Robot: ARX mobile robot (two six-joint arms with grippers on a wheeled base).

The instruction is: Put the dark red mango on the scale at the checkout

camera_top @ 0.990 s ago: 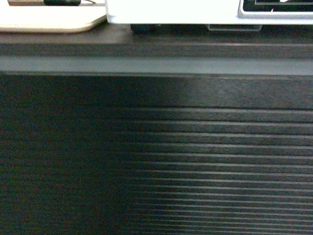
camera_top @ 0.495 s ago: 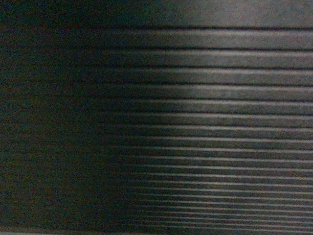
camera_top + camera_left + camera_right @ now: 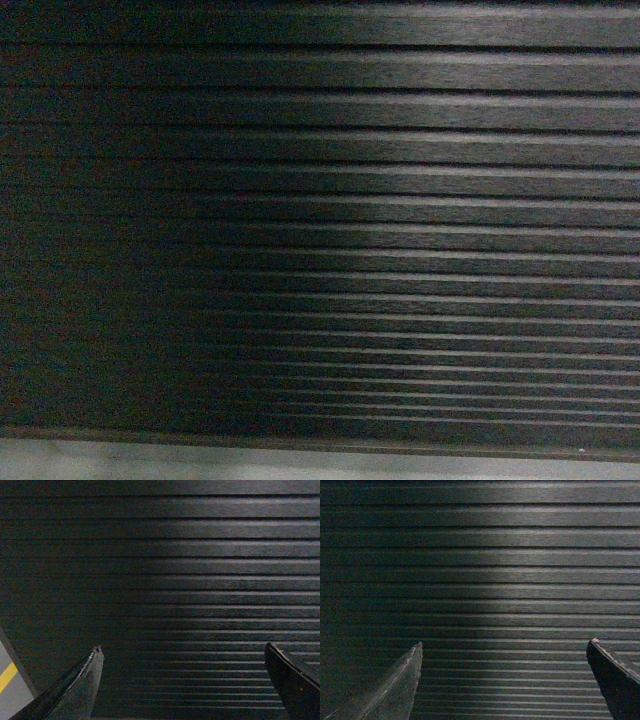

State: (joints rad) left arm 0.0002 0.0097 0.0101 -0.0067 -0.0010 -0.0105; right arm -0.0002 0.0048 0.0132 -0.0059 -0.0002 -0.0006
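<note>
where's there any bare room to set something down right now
No flat top shows in any view: the checkout's ribbed front fills them all. The only bare level surface is the pale floor, under that panel in the head view and at the lower left of the left wrist view. Both the left hand and the right hand are open and empty, with only ribs between their fingers.

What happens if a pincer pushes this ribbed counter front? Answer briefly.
Probably immovable: the checkout front is one broad panel reaching the floor. Its horizontal ribs could catch a fingertip sliding vertically. The left pincer and right pincer, both open, face it.
</note>
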